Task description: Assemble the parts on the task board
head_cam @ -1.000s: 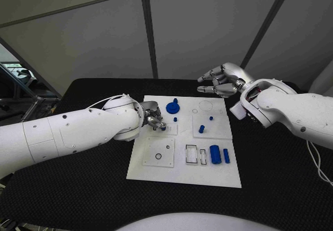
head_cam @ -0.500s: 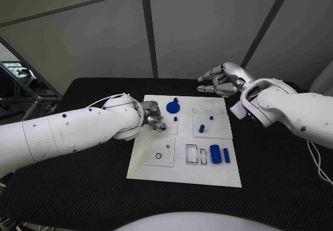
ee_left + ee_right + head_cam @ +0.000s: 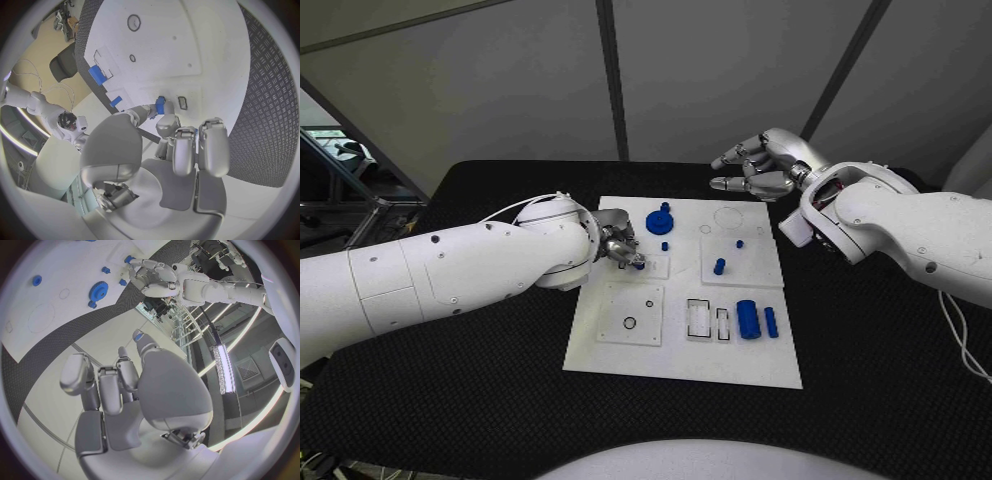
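Task board [image 3: 678,358]: white plate, middle of the black table [image 3: 473,400], long side running away from me.

My left hand [image 3: 620,247]: low over the board's left-hand side, fingertips down at a small raised white block. In the left wrist view the thumb and a finger [image 3: 167,122] pinch a small blue part [image 3: 160,105], which sits against the board surface just beside a small dark-rimmed rectangular slot [image 3: 182,103]. The other fingers are curled alongside.

My right hand [image 3: 762,165]: above the table beyond the board's far right corner, well apart from every part. Fingers curled loosely with gaps between them, holding nothing.

Parts on the board, head view:
- blue gear [image 3: 658,222], far left area, a peg standing at its far edge.
- small blue peg [image 3: 664,246], just nearer than the gear.
- short blue cylinder [image 3: 720,267], upright on the right-hand raised plate.
- tiny blue stud [image 3: 738,243], same plate, farther back.
- thick blue cylinder [image 3: 747,320], lying flat near the right edge.
- slim blue bar [image 3: 770,322], lying just beside it.
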You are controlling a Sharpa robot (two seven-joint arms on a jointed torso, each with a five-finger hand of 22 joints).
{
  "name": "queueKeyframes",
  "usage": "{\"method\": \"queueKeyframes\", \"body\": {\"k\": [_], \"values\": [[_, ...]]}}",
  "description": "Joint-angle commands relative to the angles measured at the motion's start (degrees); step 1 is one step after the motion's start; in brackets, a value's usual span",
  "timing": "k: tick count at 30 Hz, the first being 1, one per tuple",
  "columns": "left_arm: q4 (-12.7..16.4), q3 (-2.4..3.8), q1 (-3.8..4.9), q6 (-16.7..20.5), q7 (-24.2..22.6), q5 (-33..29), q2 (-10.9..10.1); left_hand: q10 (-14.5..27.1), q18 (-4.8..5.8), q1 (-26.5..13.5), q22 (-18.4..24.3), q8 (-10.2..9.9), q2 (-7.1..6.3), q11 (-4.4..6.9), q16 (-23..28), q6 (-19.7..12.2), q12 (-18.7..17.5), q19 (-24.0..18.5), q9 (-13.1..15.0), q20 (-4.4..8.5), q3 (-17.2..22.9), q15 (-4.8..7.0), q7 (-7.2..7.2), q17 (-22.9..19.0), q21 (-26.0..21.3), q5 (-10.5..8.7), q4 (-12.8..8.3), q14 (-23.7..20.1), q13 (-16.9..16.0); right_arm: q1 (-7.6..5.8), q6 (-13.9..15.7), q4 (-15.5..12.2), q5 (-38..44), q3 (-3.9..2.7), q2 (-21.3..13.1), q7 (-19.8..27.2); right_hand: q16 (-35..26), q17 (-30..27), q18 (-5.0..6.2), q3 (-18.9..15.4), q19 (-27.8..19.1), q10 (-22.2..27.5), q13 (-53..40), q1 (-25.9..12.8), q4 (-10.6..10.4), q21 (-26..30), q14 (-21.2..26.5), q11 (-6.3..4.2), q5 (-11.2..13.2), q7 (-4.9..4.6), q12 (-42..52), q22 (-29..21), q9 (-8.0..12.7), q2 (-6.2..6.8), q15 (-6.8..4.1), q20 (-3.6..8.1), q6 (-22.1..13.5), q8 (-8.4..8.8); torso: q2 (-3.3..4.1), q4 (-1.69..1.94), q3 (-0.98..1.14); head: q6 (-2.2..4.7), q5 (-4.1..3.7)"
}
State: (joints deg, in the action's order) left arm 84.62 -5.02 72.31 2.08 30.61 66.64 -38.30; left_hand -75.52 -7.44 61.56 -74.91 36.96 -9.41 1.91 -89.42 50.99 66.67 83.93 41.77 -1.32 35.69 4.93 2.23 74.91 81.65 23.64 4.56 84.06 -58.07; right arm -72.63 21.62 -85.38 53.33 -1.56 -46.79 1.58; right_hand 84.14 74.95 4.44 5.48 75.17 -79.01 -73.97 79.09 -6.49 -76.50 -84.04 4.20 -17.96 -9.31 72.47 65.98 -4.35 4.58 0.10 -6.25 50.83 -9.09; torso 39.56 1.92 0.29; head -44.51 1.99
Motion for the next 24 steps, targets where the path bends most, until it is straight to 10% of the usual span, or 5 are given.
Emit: {"method": "queueKeyframes", "body": {"k": [1, 24], "values": [[-0.08, -0.09, -0.07, -1.28, 0.28, 0.21, 0.15, -0.12, 4.95, -1.06, -3.88, -0.01, -0.03, 0.3, -0.39, 0.37, 0.36, 2.08, -0.22, 0.47, 1.8, 0.51, -0.43, 14.84, 0.28, 0.09, -2.64, 5.86, -0.2, -0.1, -0.26, -0.08, 0.13, -0.03, -0.01, 0.21, -0.33, 4.41, 0.66, -0.04, -0.2, 0.1, 0.0, -0.34, -0.2, 0.33, -3.42, -0.1, -0.4, 0.06, -0.16, -0.01, 0.07, -0.36, -0.28, 0.13, 0.15, -0.22, -0.02, 0.03, 0.01, -0.13, -0.01], [-0.77, -0.09, -0.06, -1.12, 0.24, -0.1, 0.52, -0.59, 5.21, -2.86, -5.21, -1.13, 0.63, 0.47, -0.43, 2.29, 1.61, 2.58, -1.06, 0.69, -8.15, 0.69, -0.64, 14.89, 1.0, -0.05, 0.41, 5.88, -1.39, -0.1, 0.05, -0.01, -0.02, -0.03, -0.06, 0.4, -0.39, 4.38, 0.66, 0.1, -0.13, 0.1, 0.08, -0.16, -0.16, 0.4, -3.45, -0.14, -1.06, 0.08, -0.2, -0.04, 0.11, -0.49, -0.33, 0.18, 0.09, -0.34, 0.01, 0.01, -0.02, -0.23, -0.22]]}}
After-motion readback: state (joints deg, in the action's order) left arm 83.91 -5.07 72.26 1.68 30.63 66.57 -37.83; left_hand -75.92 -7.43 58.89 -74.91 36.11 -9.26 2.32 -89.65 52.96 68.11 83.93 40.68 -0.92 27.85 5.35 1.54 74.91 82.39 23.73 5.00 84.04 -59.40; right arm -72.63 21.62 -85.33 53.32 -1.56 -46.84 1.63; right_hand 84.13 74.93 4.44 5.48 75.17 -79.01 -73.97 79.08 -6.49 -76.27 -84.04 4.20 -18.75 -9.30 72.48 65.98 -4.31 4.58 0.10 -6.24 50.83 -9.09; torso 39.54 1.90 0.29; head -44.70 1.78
